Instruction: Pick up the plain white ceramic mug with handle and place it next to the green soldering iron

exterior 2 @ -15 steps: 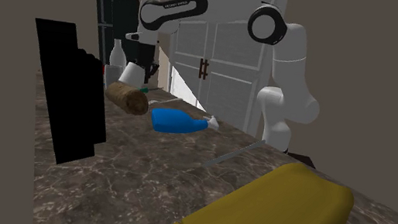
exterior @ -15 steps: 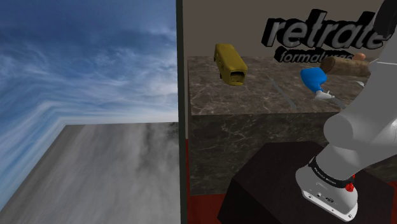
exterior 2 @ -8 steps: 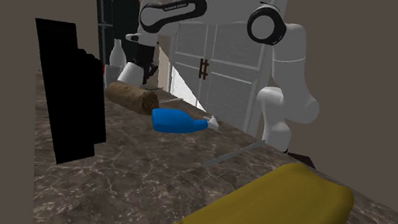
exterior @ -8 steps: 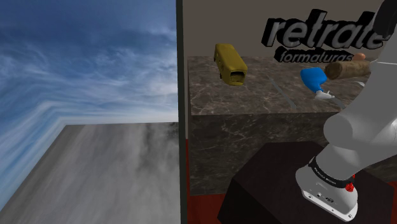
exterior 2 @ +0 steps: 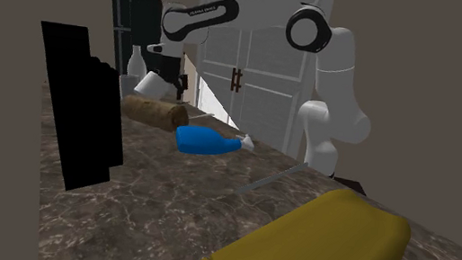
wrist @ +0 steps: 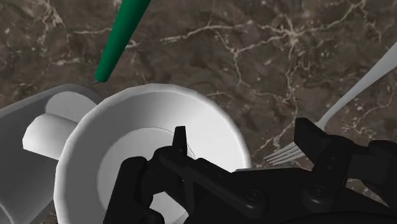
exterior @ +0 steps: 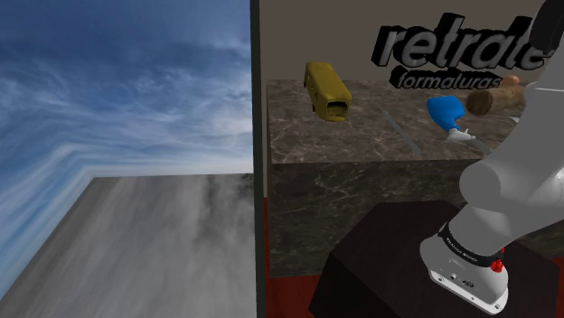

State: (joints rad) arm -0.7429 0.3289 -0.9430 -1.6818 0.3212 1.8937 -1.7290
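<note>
The white mug (wrist: pixel 153 159) is seen from above in the wrist view, with its round opening facing the camera, on the dark marble counter (wrist: pixel 254 51). It is directly under the black gripper (wrist: pixel 245 137). The two fingers stand well apart. One fingertip (wrist: pixel 180 139) is over the inside of the mug, and the other is outside the rim, so the mug's wall is between them. The space between the fingers is much wider than the wall, and I cannot tell if either finger touches it.

Partly behind the mug lies a pale grey and white object (wrist: pixel 44 127), touching it or very near; I cannot tell what it is. The green soldering iron (wrist: pixel 121 38) lies on the counter beyond the mug, and its thin tip ends just beside the rim without touching it. On the other side of the gripper lies a light fork (wrist: pixel 343 108), with its tines near the outer finger.

In the second exterior view the mug (exterior 2: pixel 151 81) is at the far end of the counter (exterior 2: pixel 166 198), beside the gripper (exterior 2: pixel 170 81); its bottom is hidden, so I cannot tell if it stands or is lifted. A white bottle (exterior 2: pixel 135 60) stands just behind it. Nearer the camera lie a brown cylinder (exterior 2: pixel 154 112), then a blue bottle (exterior 2: pixel 205 140), and a big yellow object (exterior 2: pixel 314 253) well apart from them.
</note>
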